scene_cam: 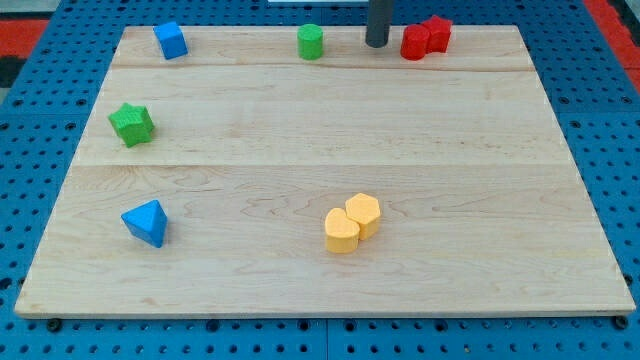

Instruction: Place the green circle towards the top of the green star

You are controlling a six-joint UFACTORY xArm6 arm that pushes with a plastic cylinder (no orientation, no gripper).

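Rod cut off at view's top; my tip (376,44) between green circle (311,42) and red blocks (425,38), shapes unclear. Green star (132,124) well apart at left. No jaws on this rod.

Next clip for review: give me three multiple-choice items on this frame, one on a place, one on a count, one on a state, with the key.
1. Where is my tip?
A. Between the green circle and the red blocks
B. Beside the blue pyramid-like block
C. On the yellow blocks

2. How many green blocks are there?
A. One
B. Two
C. Three

3. What is the state of the two yellow blocks?
A. Far apart
B. Stacked
C. Touching side by side

Key: 1 A, the rod ends at the view's top between them. 2 B, the circle and the green star. 3 C, they sit pressed together on the board.
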